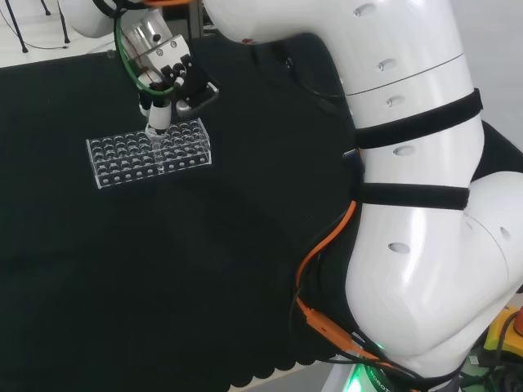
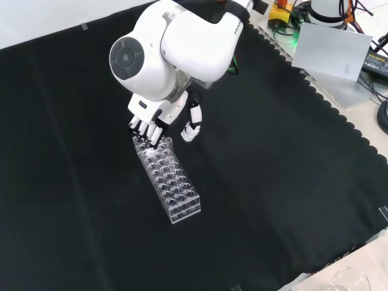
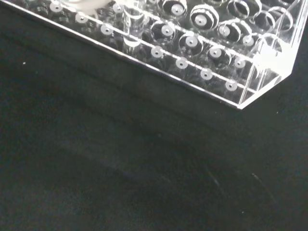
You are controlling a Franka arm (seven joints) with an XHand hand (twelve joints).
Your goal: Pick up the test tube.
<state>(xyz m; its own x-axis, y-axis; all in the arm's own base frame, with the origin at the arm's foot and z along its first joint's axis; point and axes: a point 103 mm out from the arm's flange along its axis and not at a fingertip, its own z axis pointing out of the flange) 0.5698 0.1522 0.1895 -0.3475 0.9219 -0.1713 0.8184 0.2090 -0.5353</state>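
Observation:
A clear plastic test tube rack (image 1: 149,152) lies on the black cloth; in the front view the rack (image 2: 171,183) runs down from the hand. The hand (image 1: 167,72) hangs over one end of it, fingers pointing down, a white fingertip (image 1: 157,119) at the rack's top. In the front view the hand (image 2: 147,124) has its fingers at the rack's upper end, with the thumb (image 2: 192,126) spread well to the right, away from them. In the wrist view a clear test tube (image 3: 133,30) stands upright in a hole near the rack's (image 3: 269,62) long edge. I see nothing pinched.
Black cloth surrounds the rack on all sides. The arm's white links (image 1: 409,204) bulk at the head view's right. A grey box (image 2: 336,57) and cables lie past the cloth's scalloped edge in the front view; a glass rim (image 2: 350,280) shows at its lower right.

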